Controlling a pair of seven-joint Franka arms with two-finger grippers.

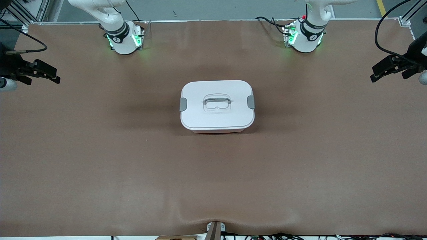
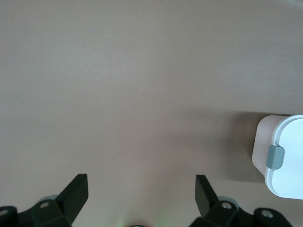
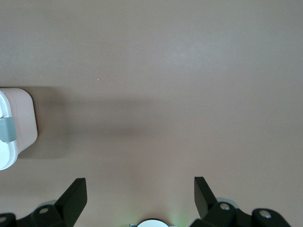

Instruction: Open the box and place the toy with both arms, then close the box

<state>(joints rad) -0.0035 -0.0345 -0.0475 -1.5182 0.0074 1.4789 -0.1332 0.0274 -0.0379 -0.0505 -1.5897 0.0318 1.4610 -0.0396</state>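
Observation:
The box [image 1: 217, 105] sits shut in the middle of the brown table, its white lid flat on the pale pink tub, with a grey clip [image 1: 183, 104] on each end and a recessed handle [image 1: 217, 100] in the centre. The toy is out of view. My left gripper [image 1: 373, 74] hangs open over the left arm's end of the table, well apart from the box. My right gripper [image 1: 57, 76] hangs open over the right arm's end. Nothing lies between the jaws of the left gripper [image 2: 141, 177] or the right gripper [image 3: 140, 179]. An end of the box [image 2: 286, 158] [image 3: 21, 125] shows in each wrist view.
The two arm bases [image 1: 125, 38] [image 1: 305, 36] stand at the table edge farthest from the camera, with cables beside them. A small bracket [image 1: 215, 230] sits at the near edge. Bare brown table top [image 1: 100, 150] surrounds the box.

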